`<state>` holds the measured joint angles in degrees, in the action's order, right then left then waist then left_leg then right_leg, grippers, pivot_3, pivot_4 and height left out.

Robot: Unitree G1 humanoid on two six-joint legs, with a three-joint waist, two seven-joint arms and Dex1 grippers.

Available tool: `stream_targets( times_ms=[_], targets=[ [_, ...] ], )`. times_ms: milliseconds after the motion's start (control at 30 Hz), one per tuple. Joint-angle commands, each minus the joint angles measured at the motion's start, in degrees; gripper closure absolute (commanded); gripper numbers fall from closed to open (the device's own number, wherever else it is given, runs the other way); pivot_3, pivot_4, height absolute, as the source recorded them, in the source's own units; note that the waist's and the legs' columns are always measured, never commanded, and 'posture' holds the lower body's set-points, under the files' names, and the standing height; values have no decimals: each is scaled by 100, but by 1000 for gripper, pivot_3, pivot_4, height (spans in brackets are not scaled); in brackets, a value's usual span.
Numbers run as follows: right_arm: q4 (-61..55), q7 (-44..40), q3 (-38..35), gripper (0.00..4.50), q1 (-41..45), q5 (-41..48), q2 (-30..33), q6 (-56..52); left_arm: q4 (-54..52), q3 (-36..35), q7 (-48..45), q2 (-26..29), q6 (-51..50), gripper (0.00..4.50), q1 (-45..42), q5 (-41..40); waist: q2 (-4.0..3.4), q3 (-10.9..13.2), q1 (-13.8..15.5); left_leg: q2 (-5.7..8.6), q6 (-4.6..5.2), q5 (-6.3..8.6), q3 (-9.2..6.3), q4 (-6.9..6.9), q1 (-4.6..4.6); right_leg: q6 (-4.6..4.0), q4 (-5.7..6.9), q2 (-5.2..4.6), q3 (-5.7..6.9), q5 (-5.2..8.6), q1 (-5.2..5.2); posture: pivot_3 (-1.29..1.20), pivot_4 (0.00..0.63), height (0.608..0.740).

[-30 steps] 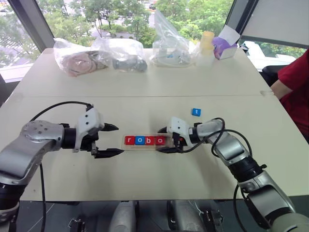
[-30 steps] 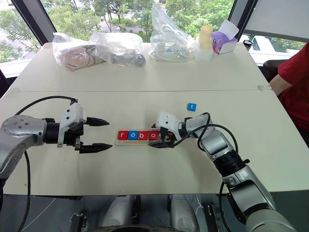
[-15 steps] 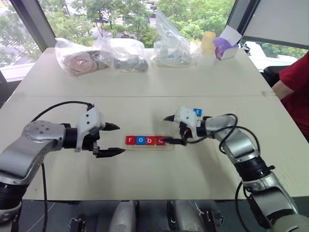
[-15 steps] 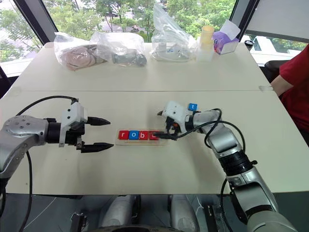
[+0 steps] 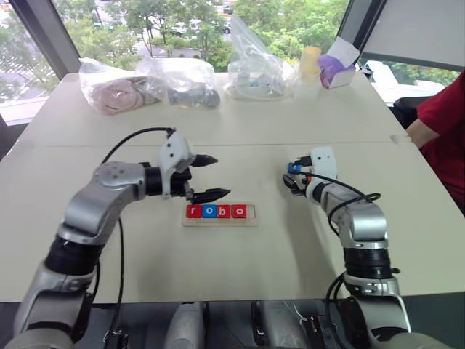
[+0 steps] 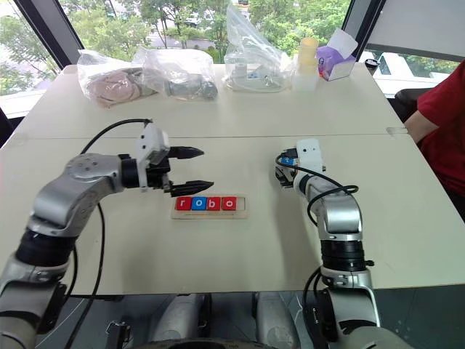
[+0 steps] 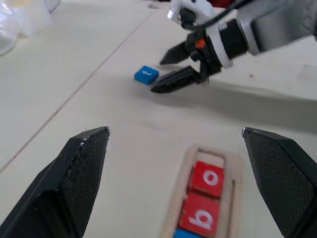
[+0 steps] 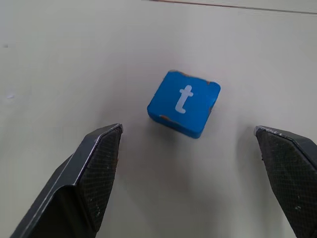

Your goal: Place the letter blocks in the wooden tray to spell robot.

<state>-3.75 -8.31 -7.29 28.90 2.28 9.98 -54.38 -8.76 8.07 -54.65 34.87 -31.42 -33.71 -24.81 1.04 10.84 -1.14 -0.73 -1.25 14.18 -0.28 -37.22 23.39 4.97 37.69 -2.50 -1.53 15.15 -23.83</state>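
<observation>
- wooden tray [image 5: 220, 221] on the desk [image 5: 240, 262], just below and ahead of the left gripper [image 5: 211, 177]; holds four letter blocks [image 5: 217, 211] side by side reading r-o-b-o: red, blue, red, red. The slot at its right end is bare.
- left gripper: jaws wide, nothing between them, hovering just behind the tray's left half, tips aimed toward the right arm's side.
- right gripper [image 6: 280, 172]: jaws wide, holding nothing, tips low over the desk, well apart from the tray's right end.
- blue t block [image 8: 184, 103] flat on the desk, t face up, just past the right gripper's tips and roughly centred in the gap between its fingers [image 8: 94, 166]; not touching either one. In the left wrist view it sits just beyond those tips.
- Far edge of the desk: clear plastic bags [image 5: 149, 83], a pale yellow cup [image 5: 310, 62], a purple box [image 5: 336, 70].
- Person's red sleeve [image 5: 443, 131] at the desk's right edge, well away from both grippers.
</observation>
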Motion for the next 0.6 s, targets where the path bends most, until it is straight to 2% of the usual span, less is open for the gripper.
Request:
stream_targets(
  times_ms=[33, 267, 367, 500, 533, 600],
  targets=[
    [-235, 495, -9, 135, 151, -83, -306, 160, 236, 57, -11, -172, 307, 0, -213, 196, 0, 0, -3, 0, 0, 0, 0, 0, -1, 0, 1, -1, 0, 0, 0, 0, 150, 740],
    [703, 1163, 34, 135, 449, -238, -746, 741, 410, 113, -86, -360, 487, 0, -184, 340, 0, 0, -5, -1, 0, 0, -2, 2, 0, 0, 4, -1, 0, 0, -3, 0, 150, 740],
    [1082, 1311, 121, 1030, 565, -322, -758, 955, 379, 87, -62, -369, 495, 0, -118, 354, 0, 0, -7, -1, 0, 0, -3, 1, -1, 0, 7, -2, -1, 0, -3, 0, 150, 740],
    [1327, 1404, 142, 3063, 619, -311, -750, 1116, 269, 48, -39, -325, 474, 0, -3, 345, 0, 0, -6, -2, 0, 0, -4, 1, -2, 0, 8, -3, -1, 0, -2, 0, 150, 740],
    [1288, 1393, 161, 3327, 606, -309, -735, 1103, 217, 35, -39, -303, 458, 0, 36, 336, 1, -1, -4, -2, 0, 0, -4, 1, -2, 0, 8, -3, -1, 0, -2, 0, 150, 740],
    [1146, 1381, 180, 3327, 571, -303, -706, 1061, 132, 33, -52, -264, 429, 0, 89, 325, 1, -1, -4, -3, 0, 0, -5, 0, -2, 0, 8, -5, -1, 0, -1, 0, 150, 740]
  ],
)
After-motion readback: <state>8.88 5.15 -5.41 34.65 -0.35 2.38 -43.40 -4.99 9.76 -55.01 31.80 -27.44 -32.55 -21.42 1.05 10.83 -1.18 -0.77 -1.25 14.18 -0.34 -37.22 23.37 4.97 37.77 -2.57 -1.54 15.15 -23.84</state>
